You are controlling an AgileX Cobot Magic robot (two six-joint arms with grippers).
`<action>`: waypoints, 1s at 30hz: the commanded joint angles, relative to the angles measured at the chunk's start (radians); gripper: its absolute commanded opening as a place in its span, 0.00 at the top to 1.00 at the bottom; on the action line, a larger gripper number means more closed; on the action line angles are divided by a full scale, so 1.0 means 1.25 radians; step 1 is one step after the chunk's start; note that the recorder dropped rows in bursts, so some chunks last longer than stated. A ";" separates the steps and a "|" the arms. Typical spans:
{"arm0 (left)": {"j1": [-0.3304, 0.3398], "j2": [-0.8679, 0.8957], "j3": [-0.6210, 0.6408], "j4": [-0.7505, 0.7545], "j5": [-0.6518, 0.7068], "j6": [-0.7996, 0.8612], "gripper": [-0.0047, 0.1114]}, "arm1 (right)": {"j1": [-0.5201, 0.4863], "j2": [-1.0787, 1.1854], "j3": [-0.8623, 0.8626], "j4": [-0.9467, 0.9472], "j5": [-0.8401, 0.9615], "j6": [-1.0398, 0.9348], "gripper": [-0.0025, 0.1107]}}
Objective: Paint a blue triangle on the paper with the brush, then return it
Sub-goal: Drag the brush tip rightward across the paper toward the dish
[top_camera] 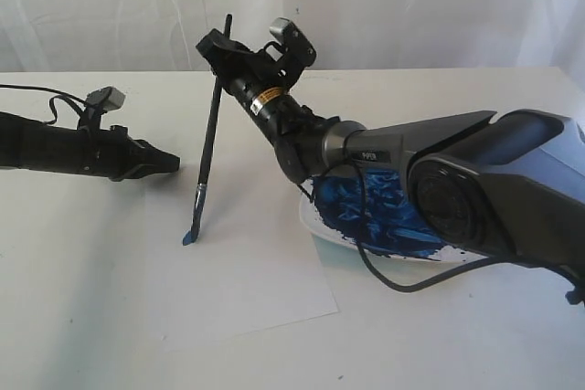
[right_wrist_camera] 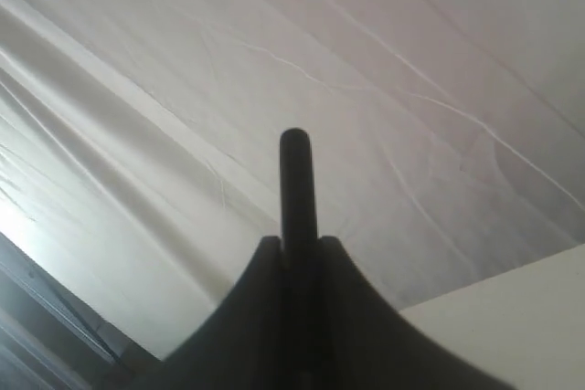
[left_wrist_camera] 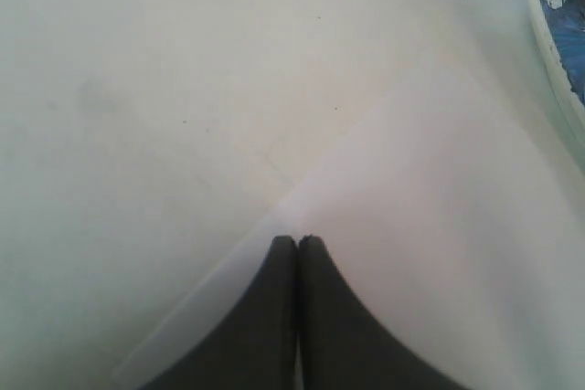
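Note:
My right gripper (top_camera: 218, 52) is shut on the upper handle of the brush (top_camera: 208, 139), a thin black stick held nearly upright. Its blue-stained tip (top_camera: 188, 237) touches the white paper (top_camera: 247, 262), where only a small blue dab shows; no blue triangle is visible. In the right wrist view the handle end (right_wrist_camera: 295, 180) sticks up from between the shut fingers of my right gripper (right_wrist_camera: 294, 242) against the white backdrop. My left gripper (top_camera: 172, 163) lies low at the paper's far left corner, shut with nothing in it. The left wrist view shows its tips (left_wrist_camera: 297, 240) pressed together over the paper's corner (left_wrist_camera: 430, 253).
A white dish (top_camera: 320, 228) smeared with blue paint sits to the right of the paper, partly under the right arm; its rim (left_wrist_camera: 548, 34) shows in the left wrist view. A black cable (top_camera: 402, 282) loops over the table by the dish. A white curtain hangs behind.

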 commanded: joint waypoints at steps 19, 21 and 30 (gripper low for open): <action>0.001 0.009 0.006 0.029 -0.055 0.000 0.96 | -0.015 0.020 -0.004 0.053 -0.091 -0.075 0.98; 0.001 0.009 0.006 0.029 -0.057 0.000 0.96 | -0.020 0.019 -0.004 0.053 -0.089 -0.067 0.98; 0.001 0.009 0.006 0.029 -0.062 0.000 0.96 | -0.050 0.019 -0.004 0.055 -0.050 -0.010 0.98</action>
